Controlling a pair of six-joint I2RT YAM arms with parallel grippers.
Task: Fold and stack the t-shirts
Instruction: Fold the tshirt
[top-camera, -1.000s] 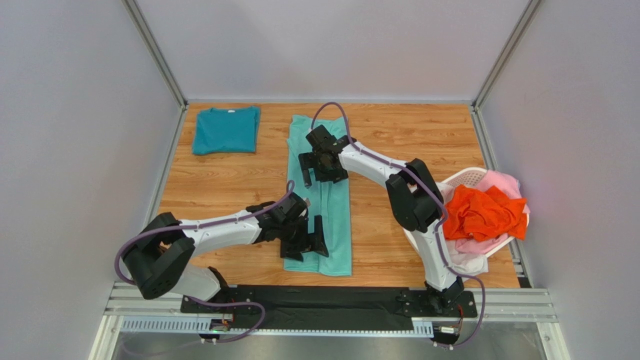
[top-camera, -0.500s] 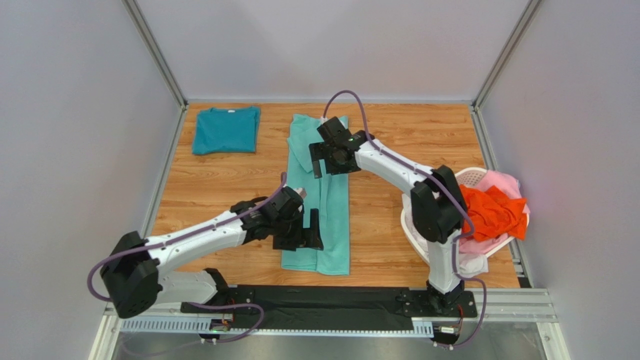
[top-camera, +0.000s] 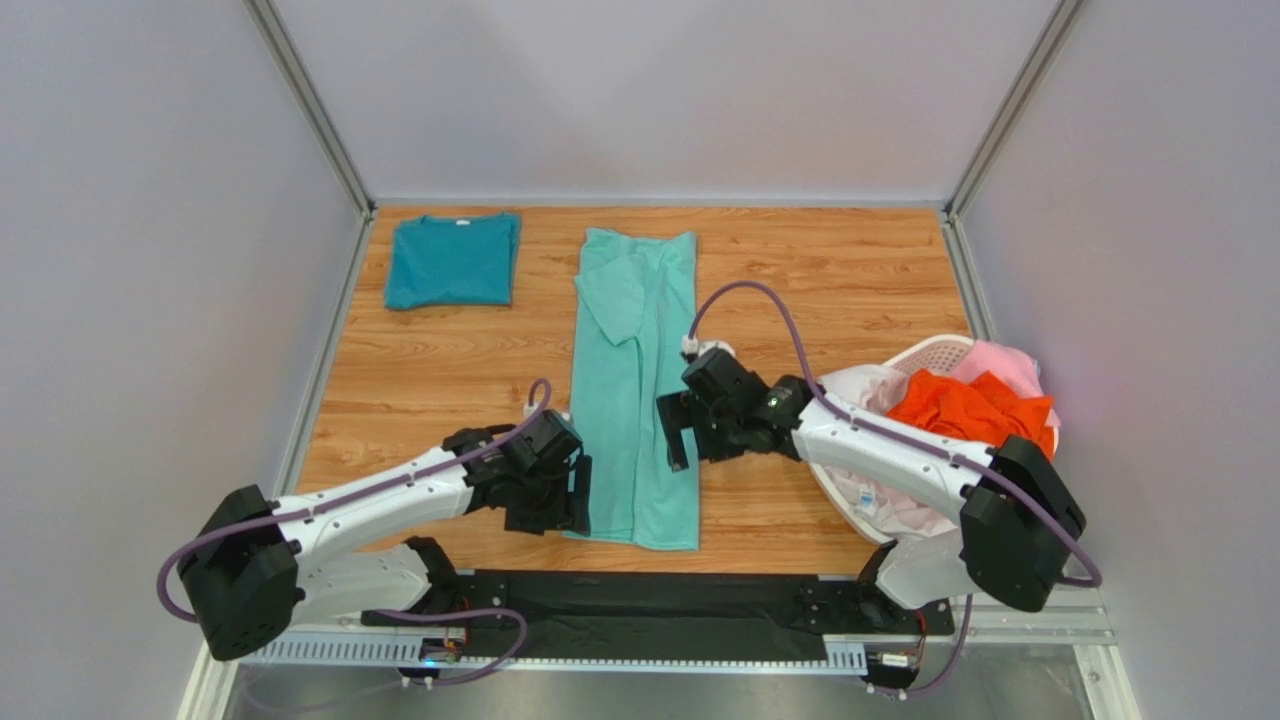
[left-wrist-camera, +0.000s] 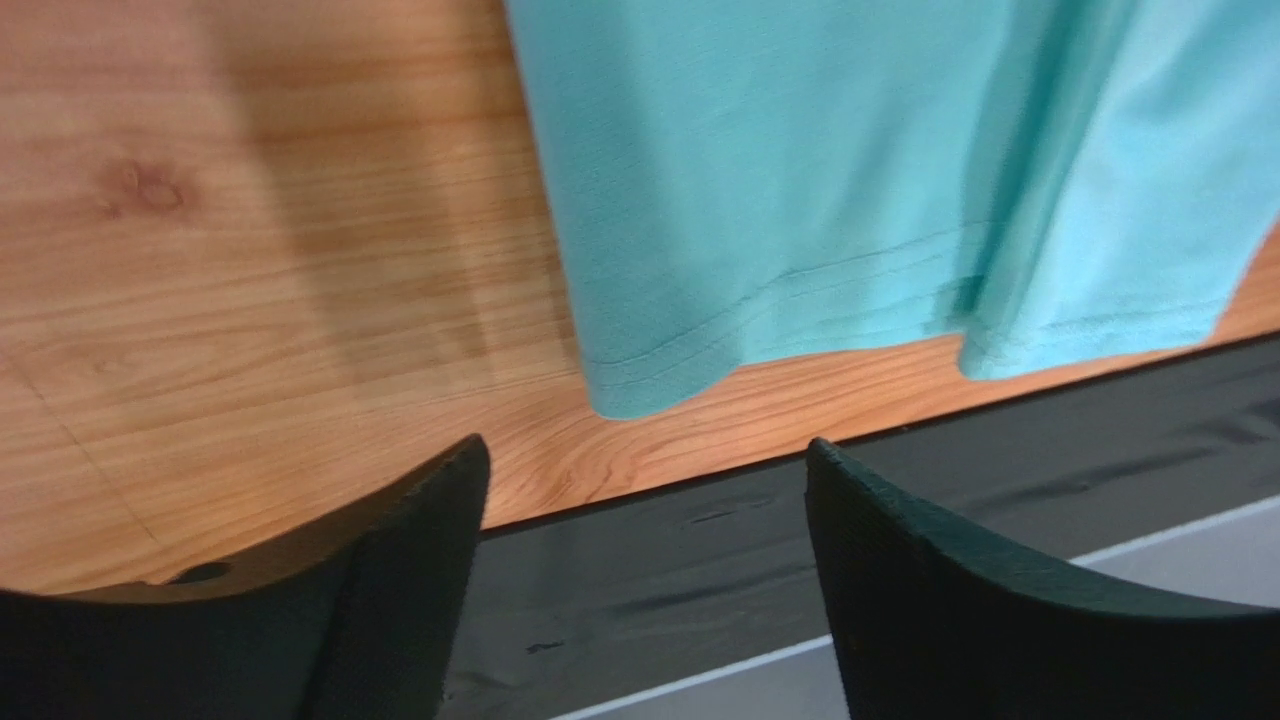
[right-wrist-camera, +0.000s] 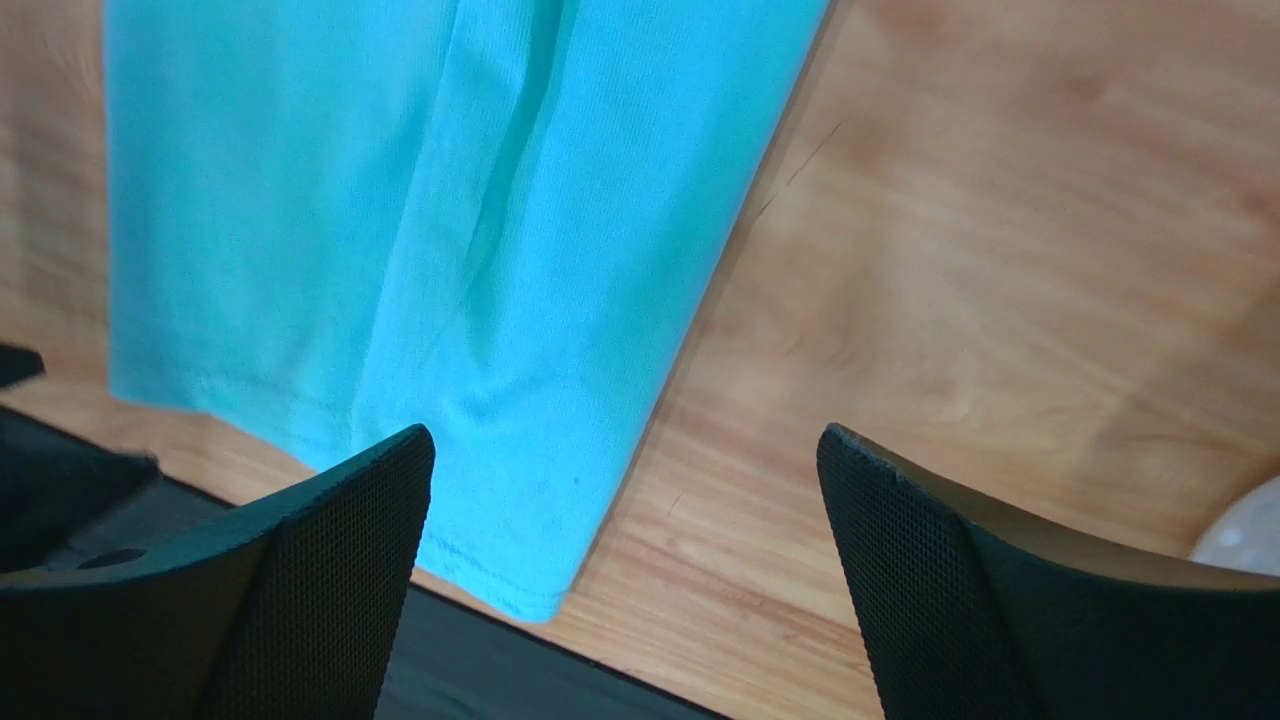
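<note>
The mint shirt lies flat on the tabletop as one long narrow strip, its sides already turned in. Its hem is toward the arms and its collar end is away from them. The left claw hangs just beside the hem's left corner, low over the wood, jaws apart with nothing between them. The right claw sits at the strip's right edge, a little farther up from the hem than its partner. It gapes wide and is also empty. Neither touches the cloth as far as I can see.

Well to the far left of the mint shirt rests the teal shirt, a finished square. Off to the right stands the basket, with an orange shirt heaped on pink cloth.

To my eye the lengthwise folds are done and the crosswise fold is in hand. Next, I reckon, each claw must drop onto its own hem corner and pinch through all the layers. The pair must then lift together and carry the hem up toward the collar, keeping level so the strip does not skew. After that the packet still has to go over onto the teal shirt.
</note>
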